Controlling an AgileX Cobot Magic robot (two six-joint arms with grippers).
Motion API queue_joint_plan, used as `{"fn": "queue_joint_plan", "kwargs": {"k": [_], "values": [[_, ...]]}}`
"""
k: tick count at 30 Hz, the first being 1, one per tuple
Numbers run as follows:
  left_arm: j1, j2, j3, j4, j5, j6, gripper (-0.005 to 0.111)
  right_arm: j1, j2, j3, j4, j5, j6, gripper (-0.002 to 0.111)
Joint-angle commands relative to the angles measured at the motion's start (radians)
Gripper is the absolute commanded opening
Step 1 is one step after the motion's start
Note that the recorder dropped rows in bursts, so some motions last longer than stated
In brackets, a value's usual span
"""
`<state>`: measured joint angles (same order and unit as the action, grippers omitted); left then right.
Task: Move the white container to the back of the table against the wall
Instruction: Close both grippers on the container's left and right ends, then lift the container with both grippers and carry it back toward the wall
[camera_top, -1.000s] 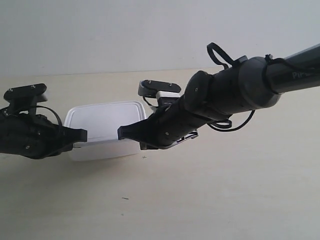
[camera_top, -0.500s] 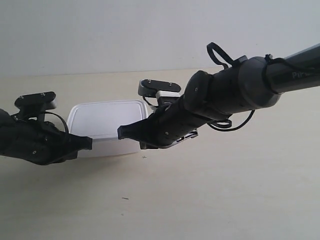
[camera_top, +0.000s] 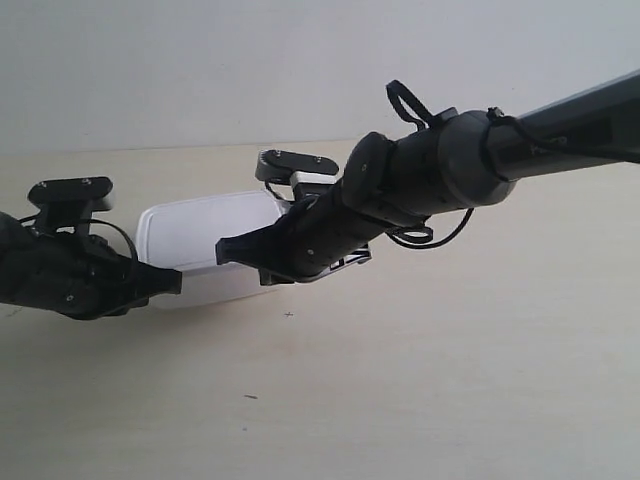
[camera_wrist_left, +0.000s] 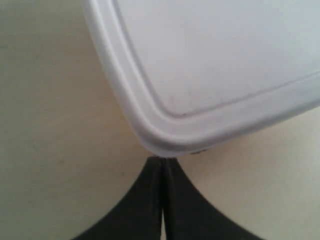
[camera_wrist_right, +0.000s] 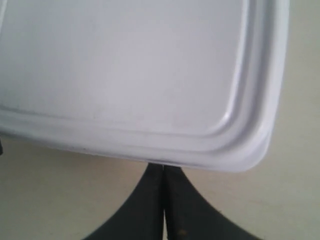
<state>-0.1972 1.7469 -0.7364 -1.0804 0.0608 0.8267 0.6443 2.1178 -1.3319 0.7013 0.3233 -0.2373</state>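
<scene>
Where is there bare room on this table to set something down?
Bare table fills the exterior view's lower half, and a strip runs between the white container and the wall. It is crowded at the container's rim, where the shut left gripper and right gripper meet it.

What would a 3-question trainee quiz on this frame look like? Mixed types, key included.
1. True or false: the left gripper is wide open around the box.
2. Where do the closed tips of the right gripper sit? A) on the middle of the lid B) at the box's rim near a corner C) far from the box
3. Is the box against the wall yet?

Key:
1. False. Its fingers are shut together at a corner of the box.
2. B.
3. No. A strip of bare table shows between the box and the wall.
</scene>
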Motion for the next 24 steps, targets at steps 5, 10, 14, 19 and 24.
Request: {"fn": "queue_joint_plan", "kwargs": {"k": [5, 10, 14, 19, 24], "values": [[-0.005, 0.076, -0.091, 0.001, -0.008, 0.007, 0.0, -0.004, 0.022, -0.054, -0.029, 0.01, 0.0, 0.0], [-0.005, 0.091, -0.128, 0.009, -0.015, 0.007, 0.0, -0.018, 0.049, -0.078, -0.046, 0.017, 0.006, 0.0], [-0.005, 0.122, -0.162, 0.028, -0.015, 0.007, 0.0, -0.034, 0.065, -0.093, -0.051, 0.017, 0.006, 0.0], [-0.005, 0.152, -0.191, 0.028, -0.015, 0.007, 0.0, -0.06, 0.065, -0.112, -0.053, 0.015, 0.006, 0.0], [-0.005, 0.172, -0.223, 0.028, -0.024, 0.007, 0.0, -0.091, 0.076, -0.135, -0.056, 0.027, 0.006, 0.0]]}}
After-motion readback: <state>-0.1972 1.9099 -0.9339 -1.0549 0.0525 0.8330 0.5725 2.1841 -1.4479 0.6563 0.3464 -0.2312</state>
